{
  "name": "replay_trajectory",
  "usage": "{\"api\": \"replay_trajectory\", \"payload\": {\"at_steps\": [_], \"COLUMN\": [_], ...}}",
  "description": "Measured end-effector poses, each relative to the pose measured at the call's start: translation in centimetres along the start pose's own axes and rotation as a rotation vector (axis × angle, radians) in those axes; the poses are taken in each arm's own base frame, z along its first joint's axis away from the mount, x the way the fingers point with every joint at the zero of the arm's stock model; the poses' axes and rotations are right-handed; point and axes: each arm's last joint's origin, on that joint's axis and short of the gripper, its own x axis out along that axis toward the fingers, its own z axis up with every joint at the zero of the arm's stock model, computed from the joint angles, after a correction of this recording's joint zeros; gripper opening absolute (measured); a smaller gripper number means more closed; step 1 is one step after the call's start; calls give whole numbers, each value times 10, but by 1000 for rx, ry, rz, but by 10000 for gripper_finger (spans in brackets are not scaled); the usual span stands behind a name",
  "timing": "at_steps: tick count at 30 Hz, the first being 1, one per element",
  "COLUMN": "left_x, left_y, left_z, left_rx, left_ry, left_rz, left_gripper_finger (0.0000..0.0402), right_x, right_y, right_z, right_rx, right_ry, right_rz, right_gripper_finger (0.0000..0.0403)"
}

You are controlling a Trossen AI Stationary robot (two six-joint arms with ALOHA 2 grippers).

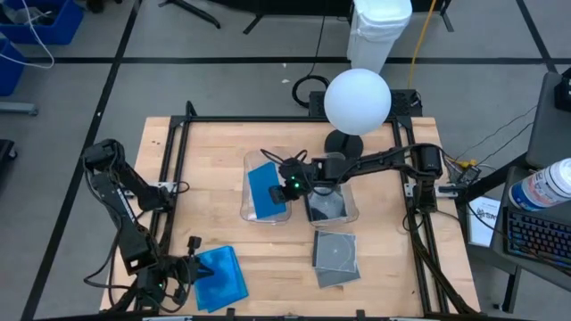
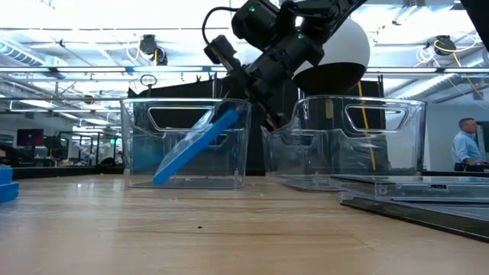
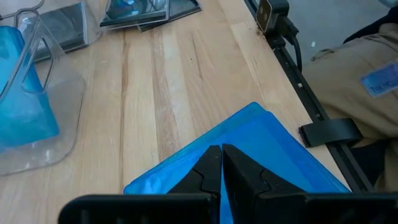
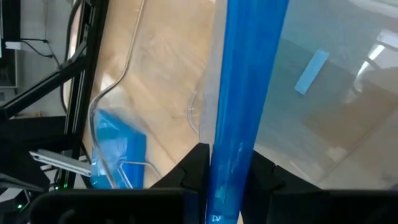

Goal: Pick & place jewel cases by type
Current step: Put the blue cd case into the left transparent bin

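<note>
Jaws of the right gripper (image 4: pixel 227 177) are pinching a blue case (image 4: pixel 245 81) by its edge, tilting it into the left tub (image 1: pixel 252 212). Left gripper (image 3: pixel 221 163) is waiting with fingers pressed together over 1 stack of blue cases (image 1: pixel 220 276) near the table's front edge. Grey cases (image 1: pixel 336 256) are lying beside the right tub (image 1: pixel 350 212); its contents are hard to make out.

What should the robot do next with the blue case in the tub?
Probably let go and lift away: the right gripper sits over the left tub, and the blue case already leans inside it, yet shows between the fingers.
</note>
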Motion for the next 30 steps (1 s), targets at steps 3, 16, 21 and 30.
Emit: {"api": "replay_trajectory", "payload": {"at_steps": [3,16,21,30], "left_x": [0,0,0,0], "left_y": [0,0,0,0], "left_z": [0,0,0,0], "left_rx": [0,-6,-6,-5], "left_ry": [0,1,1,1], "left_rz": [0,1,0,1], "left_gripper_finger": [24,24,24,24], "right_x": [0,2,2,-15], "right_y": [0,6,6,17], "right_z": [0,-8,-8,-7], "right_rx": [-17,-93,-95,-222], "right_ry": [-1,29,28,-61], "right_rz": [2,34,34,23], "right_gripper_finger": [58,123,179,224]}}
